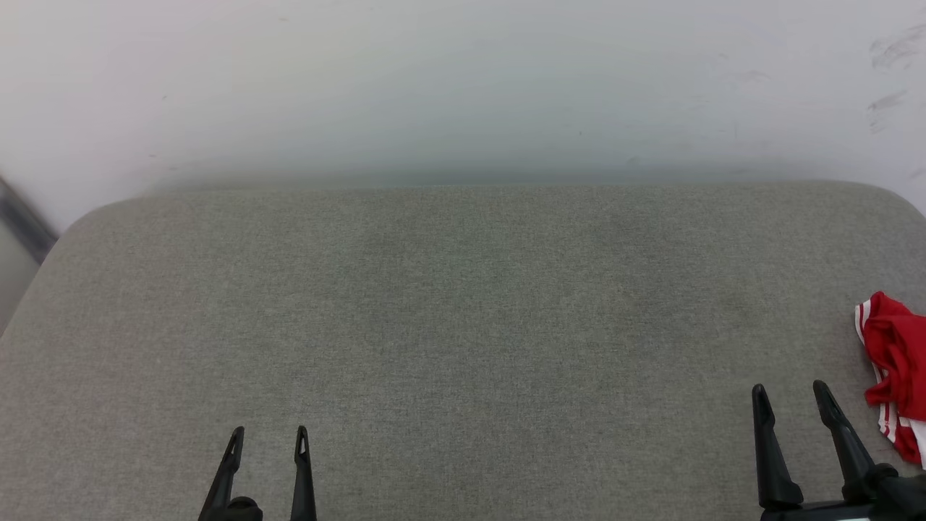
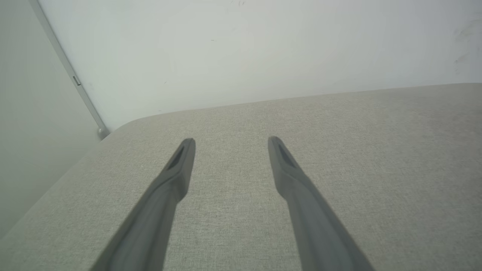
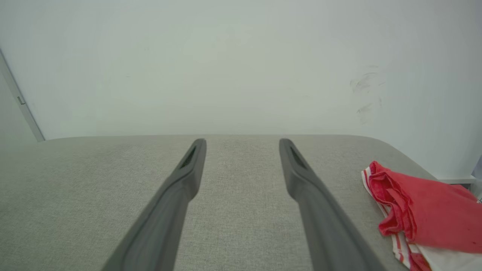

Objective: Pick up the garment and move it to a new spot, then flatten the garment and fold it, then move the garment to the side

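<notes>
One broad padded surface of grey-green woven cloth (image 1: pixel 463 304), rounded at both far corners, set against one pale plain wall (image 1: pixel 463 87) bearing a few dark scuff marks (image 1: pixel 893 51) toward the right. At the far left, one grey upright strip (image 1: pixel 25 221) on the wall, beside the surface's corner. One garment (image 1: pixel 895 347), a crumpled red jersey shirt with red-and-white striped trim, bunched at the right edge of the surface and partly cut off by the head view's border; in the right wrist view, some white fabric under the red folds. Two grippers, each with two long dark fingers, four fingers in all. At the lower left of the head view, the left gripper (image 1: pixel 268 435), fingers parted with a clear gap and nothing held, over bare cloth, well apart from the garment. At the lower right, the right gripper (image 1: pixel 790 394), fingers likewise spread and empty, just left of the garment, near it but not touching. Between that gripper and the garment, bare cloth.
</notes>
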